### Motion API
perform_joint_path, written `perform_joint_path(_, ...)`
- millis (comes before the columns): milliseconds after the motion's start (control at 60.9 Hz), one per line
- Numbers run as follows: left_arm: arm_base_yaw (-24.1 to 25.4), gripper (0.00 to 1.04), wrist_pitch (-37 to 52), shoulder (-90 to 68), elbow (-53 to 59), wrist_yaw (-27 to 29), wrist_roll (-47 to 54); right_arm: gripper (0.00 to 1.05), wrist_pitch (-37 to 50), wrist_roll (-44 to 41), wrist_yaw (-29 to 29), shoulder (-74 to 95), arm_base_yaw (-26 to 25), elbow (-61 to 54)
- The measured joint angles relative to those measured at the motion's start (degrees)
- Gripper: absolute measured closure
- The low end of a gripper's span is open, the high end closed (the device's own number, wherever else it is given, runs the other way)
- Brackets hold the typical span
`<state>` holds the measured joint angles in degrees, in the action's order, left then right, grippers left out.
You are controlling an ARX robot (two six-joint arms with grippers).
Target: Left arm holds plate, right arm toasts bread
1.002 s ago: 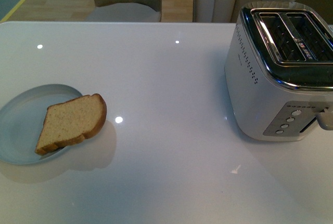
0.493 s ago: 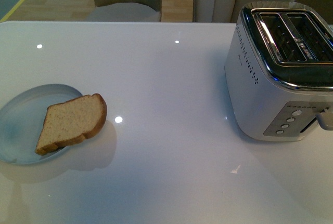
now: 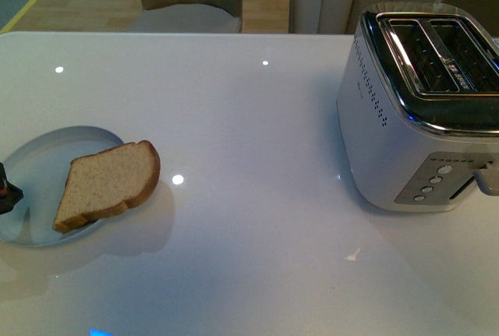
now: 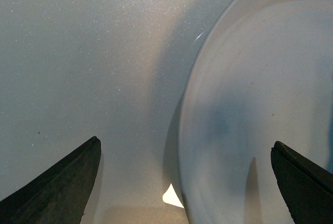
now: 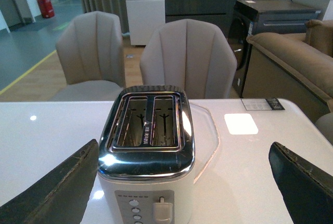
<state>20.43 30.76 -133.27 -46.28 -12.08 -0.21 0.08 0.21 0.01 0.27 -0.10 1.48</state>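
Note:
The pale blue-white plate [image 3: 39, 157] lies at the table's left side. The bread [image 3: 109, 182] rests across its right rim, half on the plate and half over the table. A dark tip of my left gripper [image 3: 6, 192] shows at the left edge, beside the plate. In the left wrist view that gripper [image 4: 186, 141] is open, low over the plate [image 4: 255, 94], whose rim runs between the fingers [image 4: 57, 182]. My right gripper [image 5: 184, 143] is open and empty, facing the toaster [image 5: 148, 151] from its lever side; the bread is out of this view.
The white and chrome toaster [image 3: 425, 110] stands at the right of the white table [image 3: 257, 141], with two empty slots [image 3: 440, 59] on top and its lever [image 3: 487, 176] up. Chairs [image 5: 184, 57] stand behind the far edge.
The dark tip of my left gripper has come into the front view at the left edge, next to the plate. Bread, plate and toaster have stayed put.

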Motion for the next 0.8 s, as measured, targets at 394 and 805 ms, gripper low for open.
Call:
perform_joint_path(394, -0.2, 0.75, -1.3, -2.7, -2.5, -1.5, 0.4, 0.09, 0.0, 0.0, 0.0, 0.0, 0.0, 0.0)
perform_joint_path(805, 1.3, 1.02, -1.6, -2.6, -2.8, -5.3, -2.5, 0.09, 0.0, 0.0, 0.0, 0.0, 0.0, 0.0)
